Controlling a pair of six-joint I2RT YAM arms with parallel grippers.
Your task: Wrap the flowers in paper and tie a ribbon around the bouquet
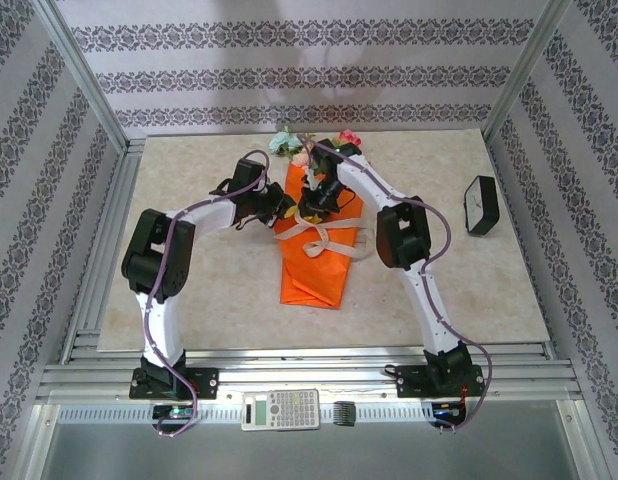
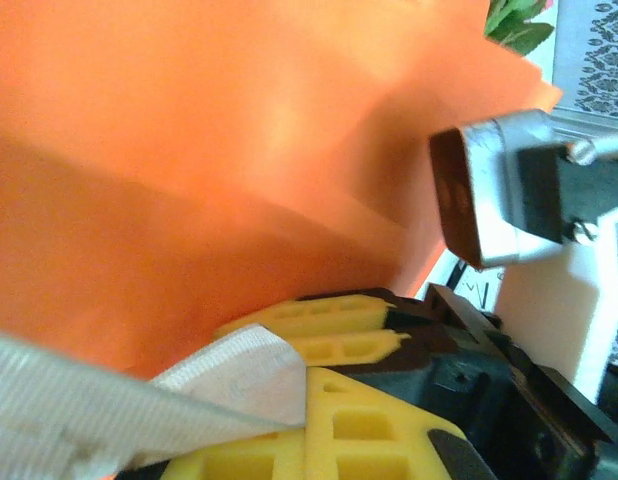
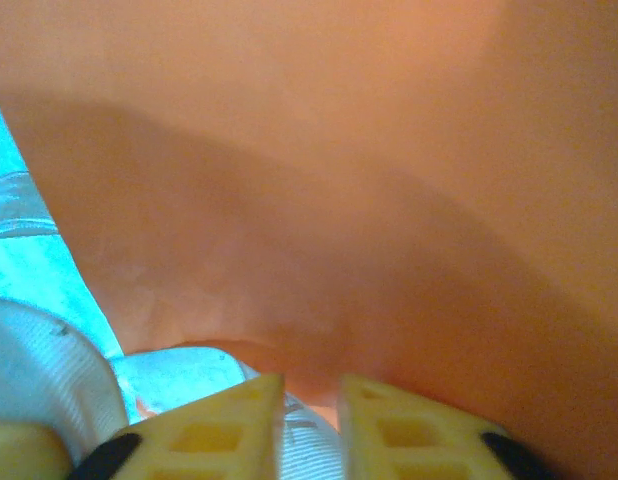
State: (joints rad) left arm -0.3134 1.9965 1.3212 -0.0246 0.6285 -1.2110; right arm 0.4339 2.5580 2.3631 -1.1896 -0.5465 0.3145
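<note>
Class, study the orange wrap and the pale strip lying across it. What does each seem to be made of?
Bright orange wrapping sheet: looks like thin matte paper; it holds sharp folds, with no shine. Thin beige ribbon: seems woven fabric, matte; a faint weave shows close up, and it drapes in limp loops.

The paper [image 1: 314, 265] is plain bright orange, darker where its folds are shadowed. The ribbon [image 1: 324, 240] is pale beige. The flowers [image 1: 286, 142] show pale blue, pink and red blooms over green leaves. The left fingers [image 2: 349, 430] and right fingers [image 3: 219, 435] are yellow on black mounts. The counter [image 1: 189, 290] is mottled beige; the walls [image 1: 309, 60] are white with bands of dark floral pattern. The left arm [image 1: 164, 320] and right arm [image 1: 424, 295] are white with black joints and purple cables.
</note>
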